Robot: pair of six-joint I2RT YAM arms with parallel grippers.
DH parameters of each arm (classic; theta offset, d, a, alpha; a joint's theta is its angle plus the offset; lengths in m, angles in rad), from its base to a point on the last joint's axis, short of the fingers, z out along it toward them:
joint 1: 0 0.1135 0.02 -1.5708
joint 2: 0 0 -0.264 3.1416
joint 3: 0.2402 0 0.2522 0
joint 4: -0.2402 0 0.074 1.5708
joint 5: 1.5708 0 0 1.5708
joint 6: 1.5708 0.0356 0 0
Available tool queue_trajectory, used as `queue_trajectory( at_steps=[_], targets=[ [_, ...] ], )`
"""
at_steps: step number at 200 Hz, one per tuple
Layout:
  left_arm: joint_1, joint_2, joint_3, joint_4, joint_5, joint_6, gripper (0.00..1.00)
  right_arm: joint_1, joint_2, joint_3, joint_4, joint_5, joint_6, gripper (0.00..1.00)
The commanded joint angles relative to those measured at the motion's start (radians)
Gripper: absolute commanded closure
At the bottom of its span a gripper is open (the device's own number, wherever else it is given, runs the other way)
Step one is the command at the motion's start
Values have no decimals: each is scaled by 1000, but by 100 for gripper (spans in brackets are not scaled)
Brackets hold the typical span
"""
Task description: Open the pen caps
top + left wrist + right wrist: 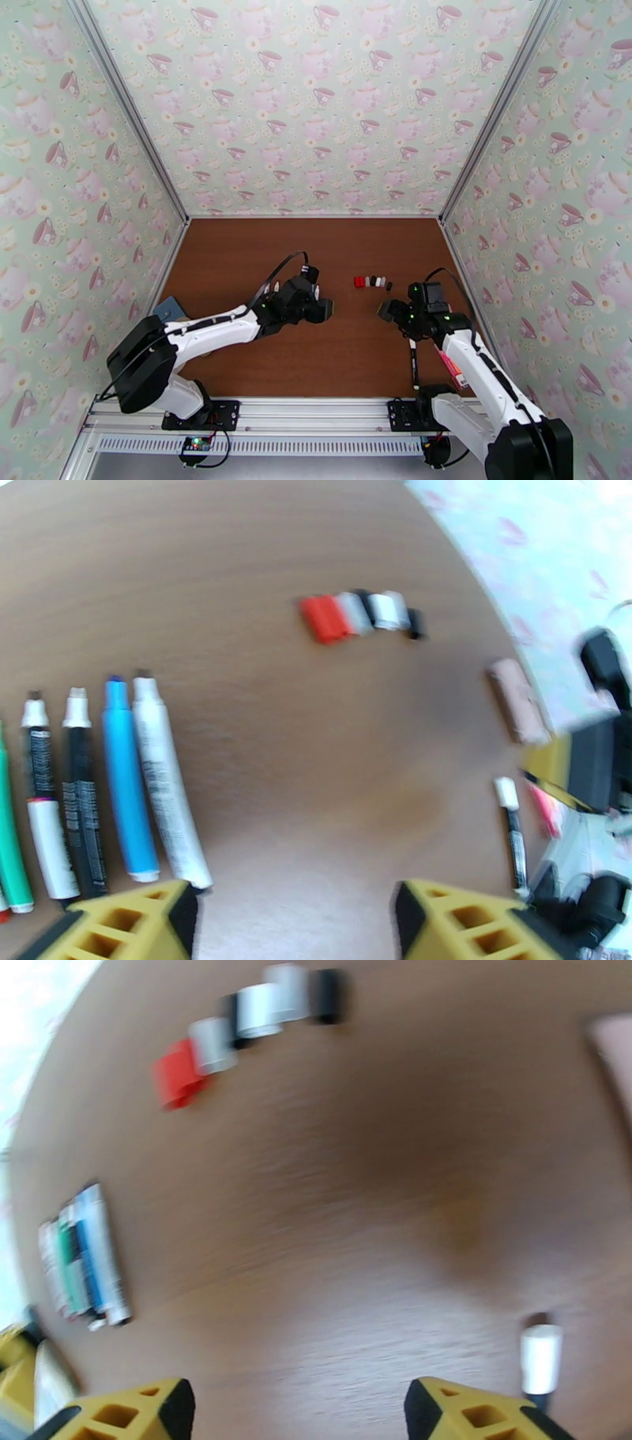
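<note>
The pen caps (373,282) lie in a short row on the brown table, red, grey, white and black, also seen as pen caps (359,616) and pen caps (253,1015). Several uncapped pens (118,788) lie side by side, with green, white, black and blue barrels; the same pens (83,1264) show at the left of the right wrist view. One more pen (413,363) lies beside the right arm. My left gripper (292,922) is open above bare table. My right gripper (300,1414) is open too, with the white-tipped pen (541,1359) just right of its finger.
A pinkish block (517,701) lies near the right wall. A pink highlighter pack (452,367) sits by the right arm. A blue flat item (167,308) rests at the table's left edge. Patterned walls close in three sides.
</note>
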Motion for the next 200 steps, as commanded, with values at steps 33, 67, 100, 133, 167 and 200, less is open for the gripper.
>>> queue_trajectory(
  at_steps=[33, 67, 100, 133, 167, 200],
  targets=[
    [21, -6, -28, 171, 248, 52, 20, 4, 44, 29, -88, 183, 34, 35],
    [28, -4, -36, 182, 269, 60, 20, 4, 69, 21, -121, 210, 53, 36],
    [35, -6, -41, 185, 278, 61, 20, 4, 116, 25, -150, 250, 59, 35],
    [36, -29, -55, 181, 264, 55, 20, 4, 170, 25, -138, 255, 67, 35],
    [35, -46, -64, 172, 243, 55, 20, 4, 212, 4, -102, 268, 71, 38],
    [36, -47, -62, 173, 243, 52, 20, 4, 220, 7, -104, 299, 74, 40]
  ],
)
